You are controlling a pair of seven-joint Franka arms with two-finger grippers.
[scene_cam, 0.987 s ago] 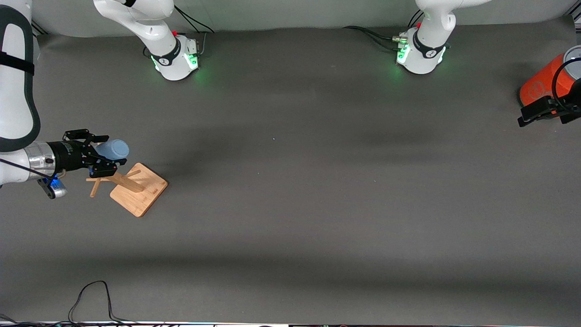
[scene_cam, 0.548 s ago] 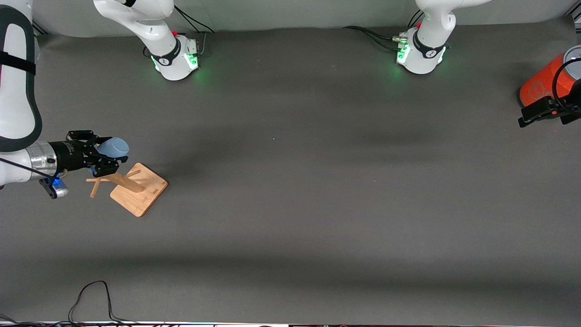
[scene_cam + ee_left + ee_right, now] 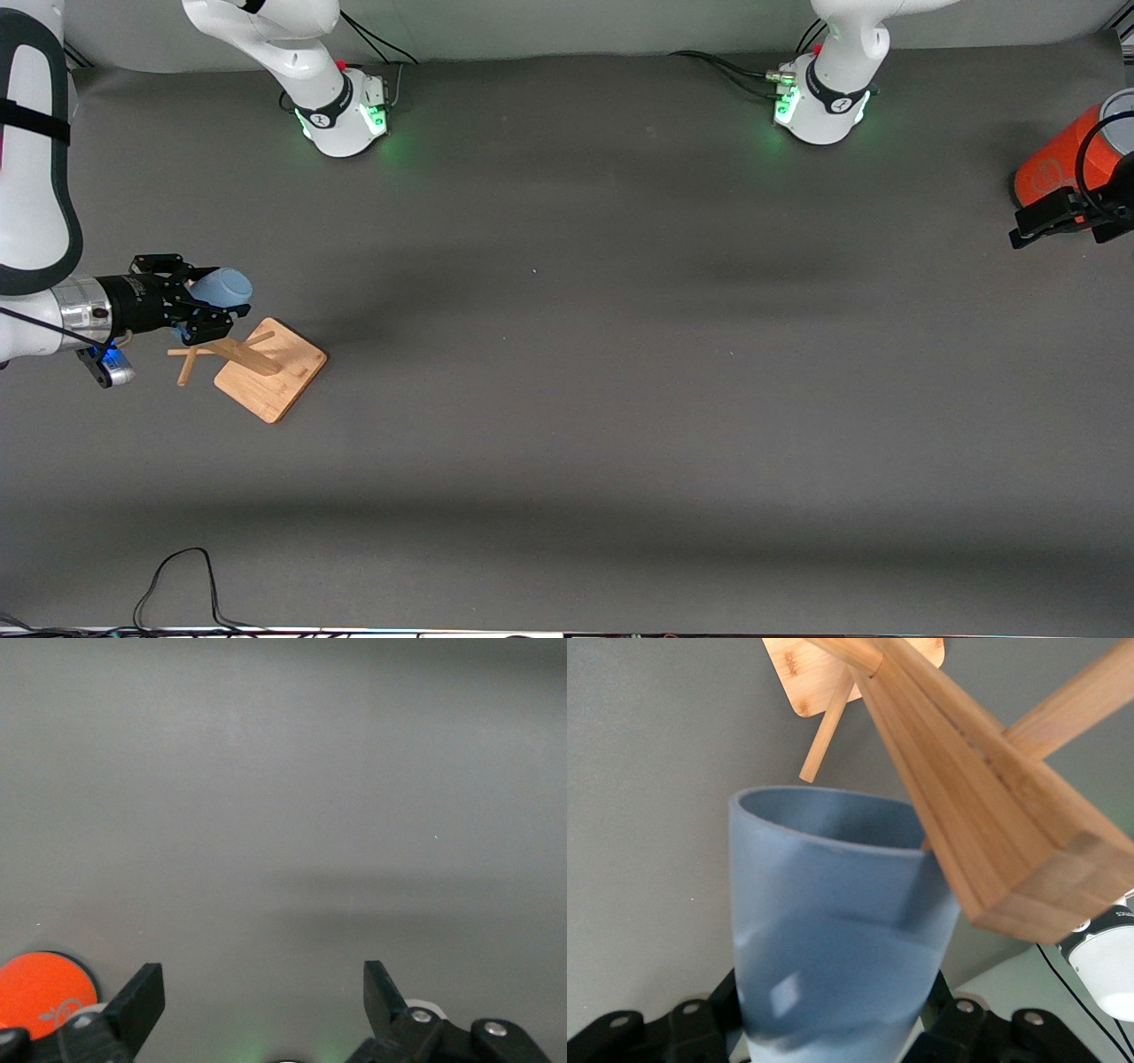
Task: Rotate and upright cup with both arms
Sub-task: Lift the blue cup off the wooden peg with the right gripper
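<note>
My right gripper (image 3: 202, 310) is shut on the light-blue cup (image 3: 221, 289) and holds it in the air at the right arm's end of the table. The cup lies roughly on its side, with its open mouth pointing away from the gripper. It hangs just over the pegs of a wooden rack (image 3: 241, 353). In the right wrist view the cup (image 3: 833, 930) fills the space between the fingers, close to the rack's post (image 3: 983, 815). My left gripper (image 3: 1032, 229) is open and empty and waits beside the orange can (image 3: 1059, 164).
The rack stands on a square wooden base (image 3: 275, 372). The orange can also shows in the left wrist view (image 3: 40, 992), next to the open left gripper (image 3: 261, 992). A black cable (image 3: 177, 585) lies at the table's near edge.
In the first half second my right gripper closed on the cup, and the cup tipped slightly. Since then nothing has moved. The left arm has stayed still.
</note>
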